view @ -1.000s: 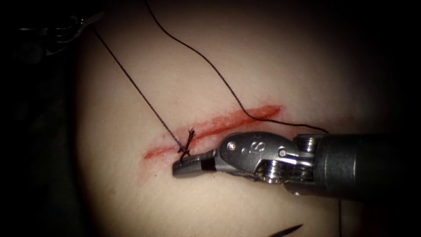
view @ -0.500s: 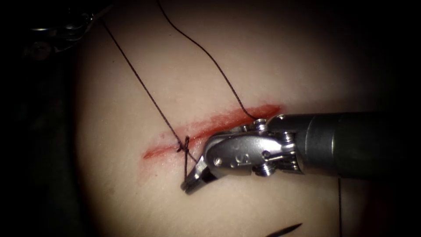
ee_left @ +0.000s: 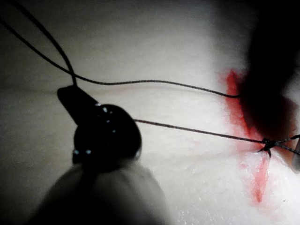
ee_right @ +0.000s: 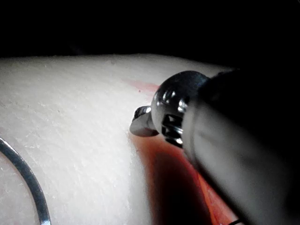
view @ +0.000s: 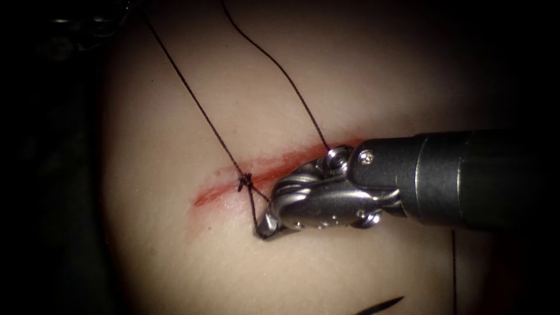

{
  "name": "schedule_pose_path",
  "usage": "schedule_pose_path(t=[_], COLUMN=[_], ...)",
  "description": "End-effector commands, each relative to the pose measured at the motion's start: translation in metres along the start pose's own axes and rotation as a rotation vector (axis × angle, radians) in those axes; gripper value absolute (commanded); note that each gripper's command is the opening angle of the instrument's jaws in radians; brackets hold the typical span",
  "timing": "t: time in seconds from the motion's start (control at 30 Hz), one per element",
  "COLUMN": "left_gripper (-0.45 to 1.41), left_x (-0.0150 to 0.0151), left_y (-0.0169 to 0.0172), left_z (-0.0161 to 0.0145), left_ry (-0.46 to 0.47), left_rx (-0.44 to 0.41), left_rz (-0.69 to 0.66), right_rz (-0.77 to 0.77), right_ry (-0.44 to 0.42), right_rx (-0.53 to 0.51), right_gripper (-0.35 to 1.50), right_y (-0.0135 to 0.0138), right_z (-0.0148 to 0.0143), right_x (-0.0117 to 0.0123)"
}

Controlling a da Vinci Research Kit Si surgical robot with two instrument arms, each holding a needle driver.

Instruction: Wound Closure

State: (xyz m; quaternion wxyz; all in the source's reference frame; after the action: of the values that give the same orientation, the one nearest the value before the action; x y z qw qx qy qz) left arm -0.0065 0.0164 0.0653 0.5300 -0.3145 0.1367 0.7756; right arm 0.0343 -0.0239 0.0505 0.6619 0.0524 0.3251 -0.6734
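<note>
Dark braided thread [view: 198,108] already forms a knot [view: 244,182] on the cut [view: 256,175] toward its left end, so at least one stitch is placed and tied there; the rest of the red line, running right under the right tool's wrist, shows no further stitch in the endoscope view, and I judge most of the closure still to be done. The right tool [view: 263,231] lies across the tissue [view: 175,256] just below the knot with its jaws clenched on the short strand that comes down from the knot. Compared with a second ago, when its tip lay flat right at the knot and the short tail stood up frayed, the wrist has rolled and moved up over the cut, and the tail now runs straight to its tip, which reads as the knot being tightened. The left tool [view: 87,26] sits in the dark upper left; in its wrist view the left tool [ee_left: 70,96] has a strand running to its tip, so it appears to grip the long strand that leads taut to the knot [ee_left: 268,144]. The needle [view: 382,305] lies free on the tissue below and right of the cut, held by neither tool and not in the tissue; its curve [ee_right: 28,183] shows in the right wrist view. No writing is readable on the tools now.
</note>
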Motion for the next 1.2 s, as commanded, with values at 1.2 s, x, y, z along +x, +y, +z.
schedule_pose_path(t=[1.2], left_gripper=[-0.45], left_x=[-0.0031], left_y=[0.0068], left_z=[0.0036], left_ry=[0.038], left_rx=[0.119], left_rz=[0.884], right_rz=[0.132], right_ry=[0.121], right_rx=[-0.268], right_gripper=[-0.35], right_y=[0.0042], right_z=[-0.0018], right_x=[0.0026])
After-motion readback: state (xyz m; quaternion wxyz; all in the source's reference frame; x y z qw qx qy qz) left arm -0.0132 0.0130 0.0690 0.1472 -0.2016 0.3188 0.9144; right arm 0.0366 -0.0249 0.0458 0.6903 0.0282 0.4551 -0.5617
